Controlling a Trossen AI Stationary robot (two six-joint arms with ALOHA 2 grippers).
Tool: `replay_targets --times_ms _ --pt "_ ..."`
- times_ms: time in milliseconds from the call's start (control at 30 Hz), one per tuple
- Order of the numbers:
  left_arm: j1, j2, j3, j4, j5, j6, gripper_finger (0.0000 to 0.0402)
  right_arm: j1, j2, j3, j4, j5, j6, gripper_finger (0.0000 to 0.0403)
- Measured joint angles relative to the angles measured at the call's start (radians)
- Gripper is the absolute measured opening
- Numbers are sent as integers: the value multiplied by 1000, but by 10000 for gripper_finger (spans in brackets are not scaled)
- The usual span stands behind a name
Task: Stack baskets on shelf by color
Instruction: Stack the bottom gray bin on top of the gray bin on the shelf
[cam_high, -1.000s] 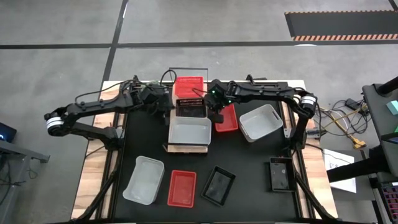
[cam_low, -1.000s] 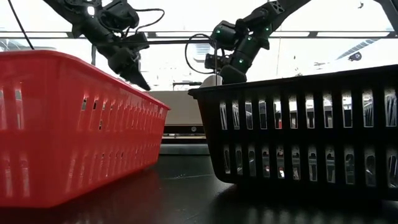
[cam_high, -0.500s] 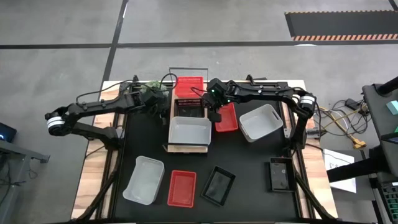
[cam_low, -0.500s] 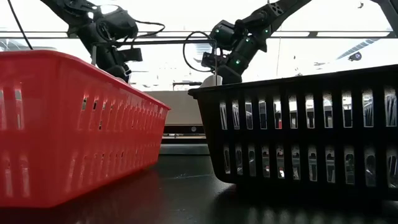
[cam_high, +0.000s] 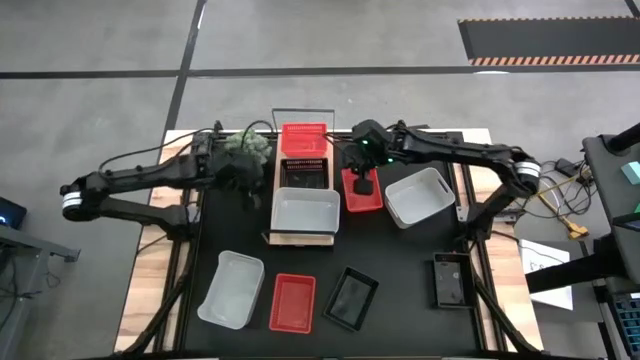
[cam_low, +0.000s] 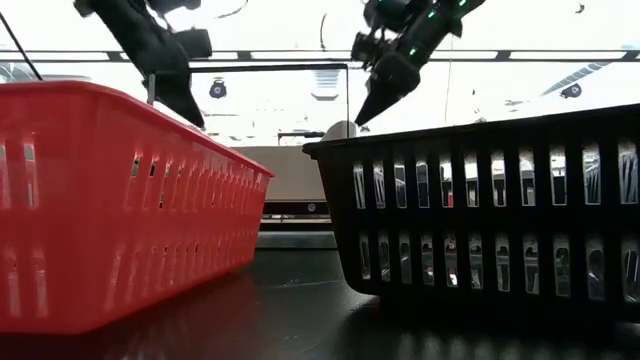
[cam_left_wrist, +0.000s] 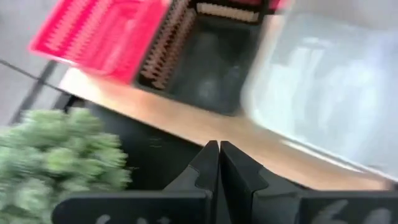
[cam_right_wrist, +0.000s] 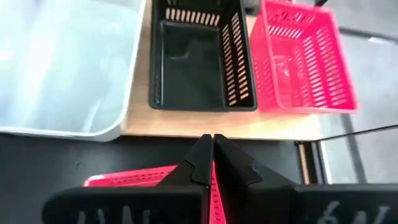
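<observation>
At the tabletop's (cam_high: 400, 270) near edge lie a white basket (cam_high: 231, 288), a red basket (cam_high: 293, 301) and a black basket (cam_high: 351, 297). Farther back, the shelf (cam_high: 276, 185) carries white, black and red baskets in a row. Beside it hover both end effectors, left (cam_left_wrist: 219, 149) and right (cam_right_wrist: 212, 142), fingers together.

Three baskets, red (cam_high: 304, 140), black (cam_high: 306, 175) and white (cam_high: 305, 212), fill the shelf (cam_high: 300, 238) end to end. A green plant (cam_high: 247, 147) crowds its left side, a red basket (cam_high: 364, 190) its right. Bare tabletop (cam_high: 390, 255) lies open between the shelf and the front row of baskets.
</observation>
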Motion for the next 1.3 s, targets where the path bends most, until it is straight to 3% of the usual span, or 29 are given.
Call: replay_targets --times_ms 267,567,700,767,900,1000,1167,1300 --pt "-334 -36 41 -33 -111 -284 0 102 -205 -150 101 37 28 8" --pt "-643 131 225 -102 -170 -597 0 200 -385 -345 252 117 46 9" --pt "-740 242 342 -274 -83 -914 0 212 -440 -412 290 118 55 9" --pt "-786 302 396 -358 9 -1098 0 212 -459 -439 313 118 55 9" --pt "-861 412 460 -378 189 -1372 0 212 -484 -477 348 139 55 9" --pt "-899 488 486 -366 246 -1509 0 212 -487 -490 347 154 54 9" --pt "-920 573 487 -276 384 -1563 0 212 -468 -495 346 160 45 9" --pt "-963 609 486 -277 487 -1269 0 212 -456 -495 334 159 45 9"
